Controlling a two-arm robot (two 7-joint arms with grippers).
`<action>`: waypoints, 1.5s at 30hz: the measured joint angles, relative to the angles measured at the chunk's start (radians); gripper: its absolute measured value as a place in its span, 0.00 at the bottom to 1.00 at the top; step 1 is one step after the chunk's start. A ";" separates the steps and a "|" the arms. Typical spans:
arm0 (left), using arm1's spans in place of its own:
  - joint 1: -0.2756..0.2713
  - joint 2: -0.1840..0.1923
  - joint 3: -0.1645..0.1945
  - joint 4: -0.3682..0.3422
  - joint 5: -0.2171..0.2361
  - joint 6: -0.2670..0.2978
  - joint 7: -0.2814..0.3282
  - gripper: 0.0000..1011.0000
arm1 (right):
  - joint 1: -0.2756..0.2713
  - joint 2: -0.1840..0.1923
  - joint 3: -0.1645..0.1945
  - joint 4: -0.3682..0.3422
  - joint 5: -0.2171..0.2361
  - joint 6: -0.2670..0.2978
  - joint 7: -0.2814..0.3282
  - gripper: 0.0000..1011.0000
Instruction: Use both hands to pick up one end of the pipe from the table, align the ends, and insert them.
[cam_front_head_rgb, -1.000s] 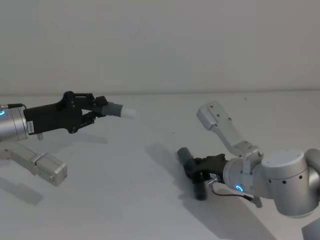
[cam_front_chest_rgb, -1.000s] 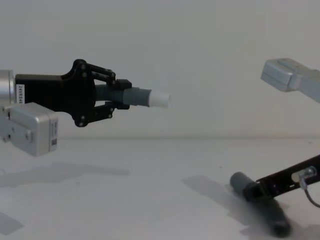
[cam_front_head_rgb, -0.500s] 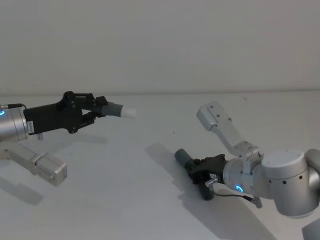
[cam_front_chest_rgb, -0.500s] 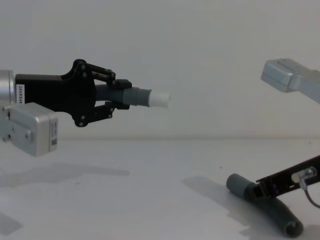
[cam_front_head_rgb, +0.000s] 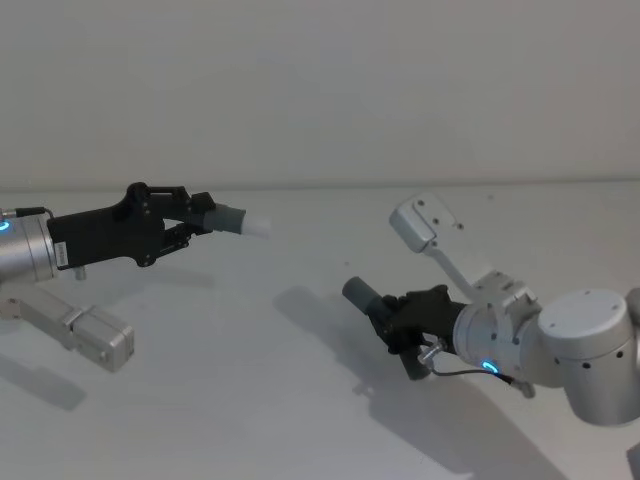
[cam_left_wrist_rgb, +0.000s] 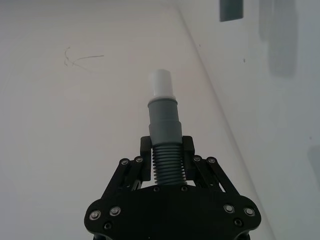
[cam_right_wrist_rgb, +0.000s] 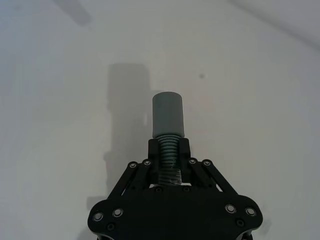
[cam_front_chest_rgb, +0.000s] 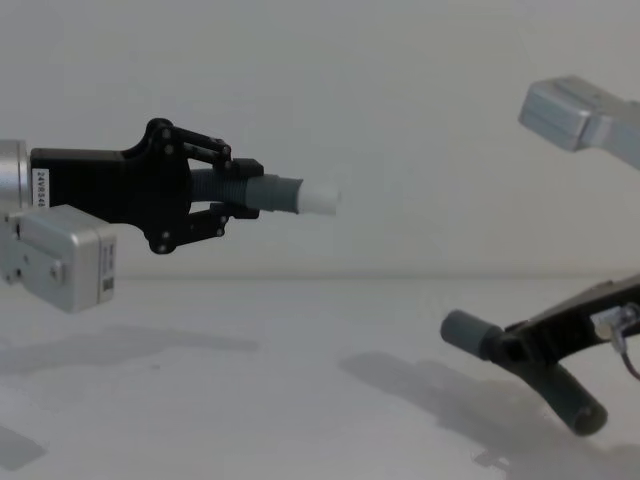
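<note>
Over the plain white bench (cam_front_head_rgb: 250, 400), both pickups look done: the left claw (cam_front_head_rgb: 203, 218) pinches the shorter piece (cam_front_head_rgb: 232, 218), its white tip (cam_front_head_rgb: 260, 227) pointing right, while the right claw (cam_front_head_rgb: 400, 318) pinches the longer piece (cam_front_head_rgb: 360, 296), low and well apart. Aligning and inserting remain.

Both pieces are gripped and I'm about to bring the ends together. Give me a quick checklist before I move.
1. Left end effector shut on the shorter piece at its ribbed middle: ok.
2. Right end effector shut on the longer piece: ok.
3. Longer piece lifted off the table: ok, judging by the chest view.
4. White tip in line with the open collar: not ok, the collar sits lower and tilted.
5. Space between the two ends free: ok.
6. Collar bore unobstructed: cannot tell.
</note>
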 joint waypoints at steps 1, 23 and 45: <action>0.000 0.000 0.000 0.000 0.000 0.000 0.000 0.32 | 0.000 0.000 0.000 0.000 0.000 0.000 0.000 0.20; 0.000 0.000 0.000 0.000 0.000 0.000 0.000 0.32 | 0.093 0.174 -0.091 -0.047 -0.115 -0.340 0.194 0.20; 0.000 0.000 0.000 0.000 0.000 0.000 0.000 0.32 | 0.254 0.263 -0.161 -0.013 -0.223 -0.718 0.396 0.20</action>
